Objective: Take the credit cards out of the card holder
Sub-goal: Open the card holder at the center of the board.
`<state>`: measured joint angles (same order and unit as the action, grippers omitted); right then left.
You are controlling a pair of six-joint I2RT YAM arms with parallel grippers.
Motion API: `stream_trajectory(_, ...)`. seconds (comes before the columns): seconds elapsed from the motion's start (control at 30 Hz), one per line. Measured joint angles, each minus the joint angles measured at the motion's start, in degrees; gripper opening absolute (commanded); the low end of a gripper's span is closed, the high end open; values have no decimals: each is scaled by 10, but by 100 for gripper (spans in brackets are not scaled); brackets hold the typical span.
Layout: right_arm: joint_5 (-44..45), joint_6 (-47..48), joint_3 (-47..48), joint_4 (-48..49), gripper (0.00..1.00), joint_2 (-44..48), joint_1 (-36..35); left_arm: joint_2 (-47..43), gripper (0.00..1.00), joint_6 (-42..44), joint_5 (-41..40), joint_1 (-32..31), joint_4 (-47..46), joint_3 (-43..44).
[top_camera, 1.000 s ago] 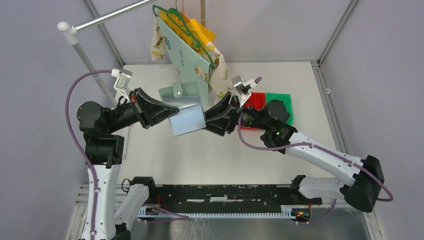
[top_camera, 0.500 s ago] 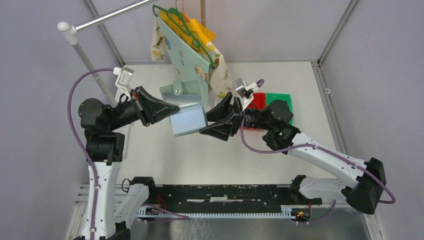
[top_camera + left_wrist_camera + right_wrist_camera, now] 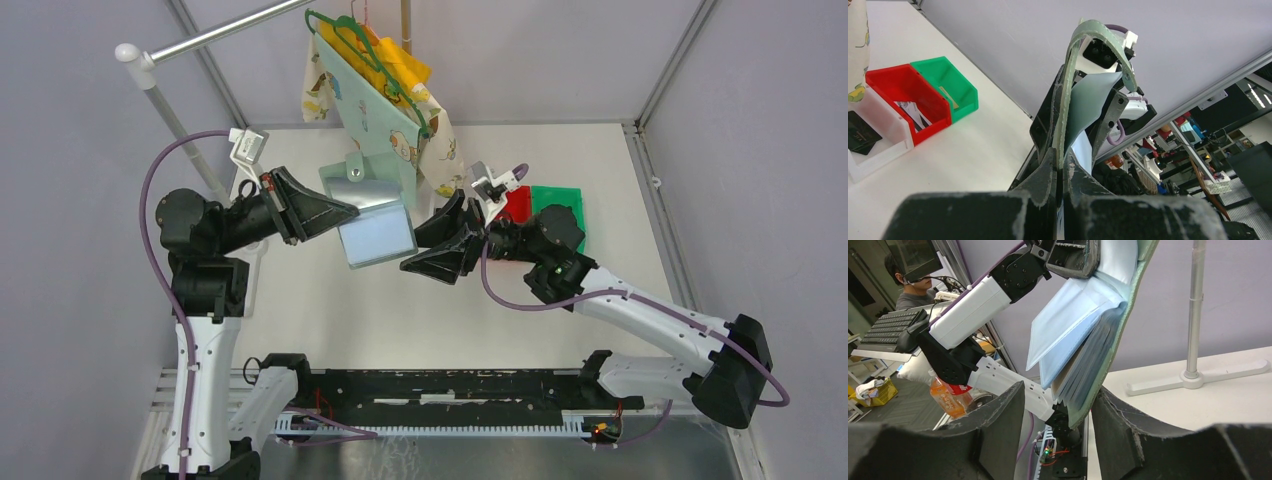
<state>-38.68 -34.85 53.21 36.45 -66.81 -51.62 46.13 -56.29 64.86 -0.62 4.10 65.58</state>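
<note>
Aloft, card holder [image 3: 375,232]: open above the table [image 3: 330,310], between both grippers (pale blue pockets [image 3: 1073,325] fanned).
Left gripper [image 3: 348,212]: pinched tight on its edge.
Right gripper [image 3: 418,248]: jaws spread wide, straddling its other edge.

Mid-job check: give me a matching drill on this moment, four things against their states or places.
Things:
1. left end effector
2. right end effector
3. card holder
4. green bin

States or places:
A. open
B. next to the red bin
C. spread open, held off the table
D. shut on the card holder's edge

Pairs: 1-D, 2-A, 3-C, 4-B
</note>
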Motion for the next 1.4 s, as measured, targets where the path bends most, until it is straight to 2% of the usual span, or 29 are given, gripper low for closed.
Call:
stream_trajectory(0.3,17,-24,-12,28,54,0,7,-1,2,-9,0,0,0,0)
stream_trajectory(0.93,119,-73,-71,103,54,5,22,-6,2,-11,0,0,0,0)
stream_trajectory(1.4,135,-128,-49,153,61,-34,23,-9,2,-11,-1,0,0,0)
